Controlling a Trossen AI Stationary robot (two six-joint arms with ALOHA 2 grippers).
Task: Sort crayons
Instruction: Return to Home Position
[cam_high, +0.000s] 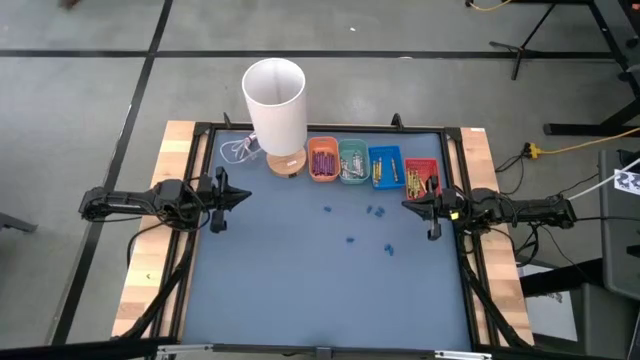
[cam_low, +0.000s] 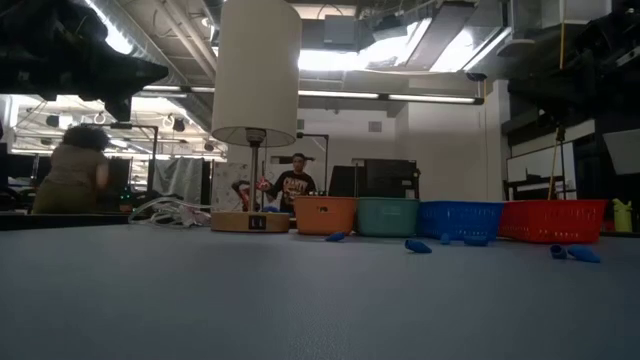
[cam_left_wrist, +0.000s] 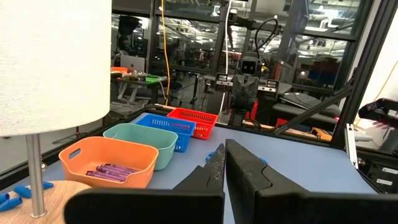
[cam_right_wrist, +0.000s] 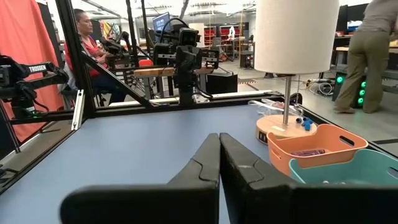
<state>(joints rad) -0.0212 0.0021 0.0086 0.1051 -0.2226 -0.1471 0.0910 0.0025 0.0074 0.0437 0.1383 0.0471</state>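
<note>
Four small trays stand in a row at the table's far edge: orange (cam_high: 322, 160), teal (cam_high: 352, 162), blue (cam_high: 385, 167) and red (cam_high: 421, 175). Purple crayons (cam_left_wrist: 112, 169) lie in the orange tray. Pale ones (cam_high: 352, 170) lie in the teal tray, yellow ones (cam_high: 378, 172) in the blue tray and in the red tray. My left gripper (cam_high: 246, 195) hangs shut and level over the table's left edge. My right gripper (cam_high: 406, 203) hangs shut and level at the right edge, near the red tray. Neither holds anything.
A lamp with a tall white shade (cam_high: 275, 100) and a wooden base (cam_high: 285, 163) stands left of the trays, with a white cable (cam_high: 238, 150) beside it. Small blue bits (cam_high: 375, 212) are scattered mid-table. People (cam_low: 70, 170) are in the room beyond.
</note>
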